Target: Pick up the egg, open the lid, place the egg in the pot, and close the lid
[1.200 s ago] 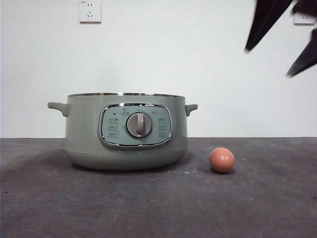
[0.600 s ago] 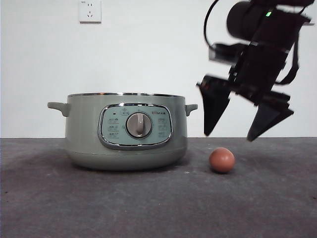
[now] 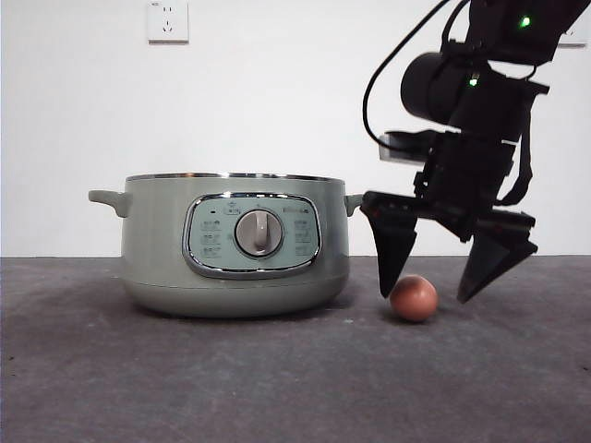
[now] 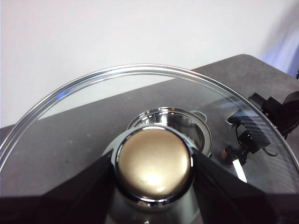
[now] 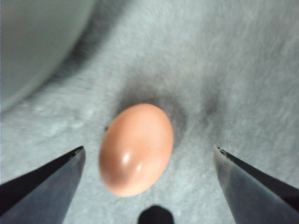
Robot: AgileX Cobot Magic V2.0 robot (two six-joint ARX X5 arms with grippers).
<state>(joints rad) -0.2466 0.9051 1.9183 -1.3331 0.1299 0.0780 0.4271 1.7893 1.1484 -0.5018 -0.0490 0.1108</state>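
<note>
Right gripper (image 3: 430, 297), jaws spread wide, poised over the egg (image 3: 413, 298), which lies on the dark table (image 3: 277, 378) just beside the sage-green pot (image 3: 235, 245). In the front view one jaw tip stands close by the egg on the pot side and the other stands off on the far side; the right wrist view shows the egg (image 5: 136, 149) nearer one jaw than the other. Before you close, shift the gripper so the egg sits midway, then lower until the tips flank its widest part. Close slowly and lightly: the shell is smooth, rounded and likely to roll or crack under a hard pinch. Left gripper (image 4: 153, 186), clamped on the knob (image 4: 153, 161) of the glass lid (image 4: 140, 84), holds it aloft above the open pot (image 4: 168, 123); keep it there, leaving the mouth free for the egg.
</note>
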